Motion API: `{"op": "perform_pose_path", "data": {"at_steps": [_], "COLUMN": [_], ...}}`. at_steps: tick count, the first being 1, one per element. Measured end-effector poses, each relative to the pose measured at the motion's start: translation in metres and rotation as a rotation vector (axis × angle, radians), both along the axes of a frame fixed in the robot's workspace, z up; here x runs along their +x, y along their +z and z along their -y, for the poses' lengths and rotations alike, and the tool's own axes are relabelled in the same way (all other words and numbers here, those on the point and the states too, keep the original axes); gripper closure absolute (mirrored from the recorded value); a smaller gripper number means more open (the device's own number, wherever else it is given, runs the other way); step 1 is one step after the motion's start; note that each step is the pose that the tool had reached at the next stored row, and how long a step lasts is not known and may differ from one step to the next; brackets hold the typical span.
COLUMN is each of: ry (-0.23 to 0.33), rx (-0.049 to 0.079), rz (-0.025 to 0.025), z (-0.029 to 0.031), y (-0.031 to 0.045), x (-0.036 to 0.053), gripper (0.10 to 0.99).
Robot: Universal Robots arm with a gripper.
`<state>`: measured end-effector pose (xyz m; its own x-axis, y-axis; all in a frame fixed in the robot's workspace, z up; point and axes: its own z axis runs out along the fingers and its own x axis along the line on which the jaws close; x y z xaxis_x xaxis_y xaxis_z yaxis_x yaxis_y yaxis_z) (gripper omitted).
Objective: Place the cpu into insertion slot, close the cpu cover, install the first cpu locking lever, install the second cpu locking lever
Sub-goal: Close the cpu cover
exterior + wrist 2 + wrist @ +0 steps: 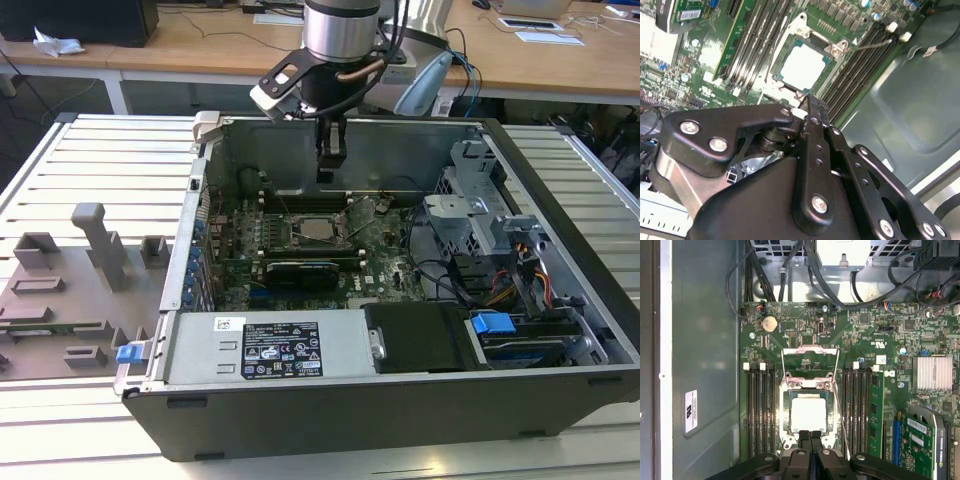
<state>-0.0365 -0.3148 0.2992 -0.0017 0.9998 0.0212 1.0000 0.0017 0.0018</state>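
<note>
Currently, the cpu lies flat in the insertion slot on the motherboard. The cpu cover appears raised open beside it, and the metal top is uncovered. A thin wire locking lever slants away along one side and is judged unlatched. The gripper hangs above the socket with its fingers closed together, holding nothing. Its tips stand over one socket edge. In the exterior view, the cpu sits just below the gripper inside the open computer case.

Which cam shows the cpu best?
First wrist view: looks straight down on the chip, nearly its whole top clear. Second wrist view has the chip slanted, glaring white. Exterior view: chip far off, oblique.
</note>
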Motion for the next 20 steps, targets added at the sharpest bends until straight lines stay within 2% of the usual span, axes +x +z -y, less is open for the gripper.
{"op": "perform_pose_path", "data": {"at_steps": [3, 6, 7, 13, 14, 17, 20], "ry": [0.0, 0.0, 0.0, 0.0, 0.0, 0.0, 0.0], "rx": [0.0, 0.0, 0.0, 0.0, -0.001, -0.002, -0.002], "rz": [-0.0018, -0.0047, -0.0064, -0.0134, -0.0156, -0.0181, -0.0191], "z": [0.0, 0.0, 0.0, -0.0006, -0.0013, -0.0025, -0.0027], "y": [0.0, -0.0001, -0.0001, 0.0, -0.0001, 0.0, -0.0013], "x": [0.0167, 0.0388, 0.0497, 0.0802, 0.0878, 0.0972, 0.0994], "gripper": [0.98, 0.98, 0.98, 0.98, 0.98, 0.98, 0.98]}}
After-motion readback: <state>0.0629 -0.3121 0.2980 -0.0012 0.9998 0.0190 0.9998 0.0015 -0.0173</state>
